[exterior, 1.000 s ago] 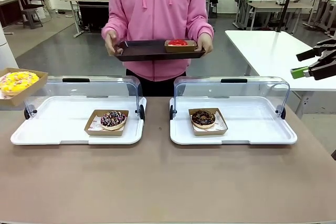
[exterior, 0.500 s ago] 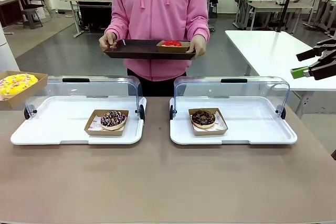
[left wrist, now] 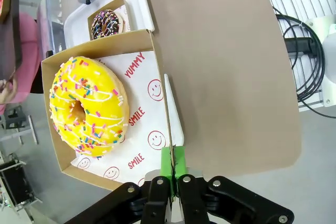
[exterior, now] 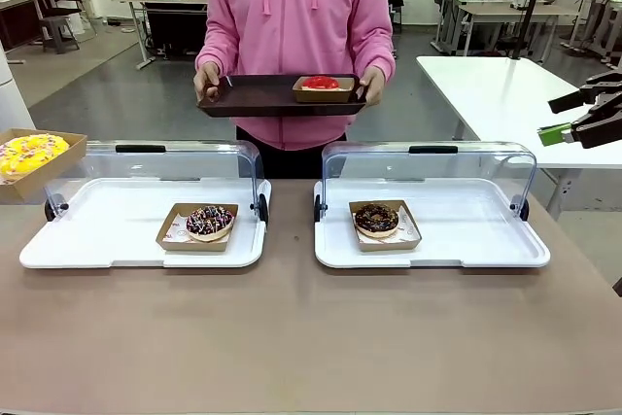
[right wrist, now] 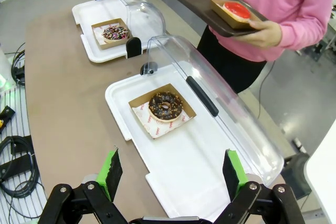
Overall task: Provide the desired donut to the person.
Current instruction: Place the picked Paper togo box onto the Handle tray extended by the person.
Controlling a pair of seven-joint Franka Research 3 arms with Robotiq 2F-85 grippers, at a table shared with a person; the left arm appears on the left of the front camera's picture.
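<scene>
Left gripper clenched on the wall of the cardboard box holding the yellow donut, at nine o'clock of the table. Right gripper spread wide, gripping nothing, at three o'clock. Person at twelve o'clock, holding a dark tray.

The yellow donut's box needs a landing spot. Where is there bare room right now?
The dark tray the person holds is bare left of the red donut box. The left white tray has free floor left of its donut box, the right one right of its box, and the table in front of them is open. The gap between the white trays is tight.
</scene>
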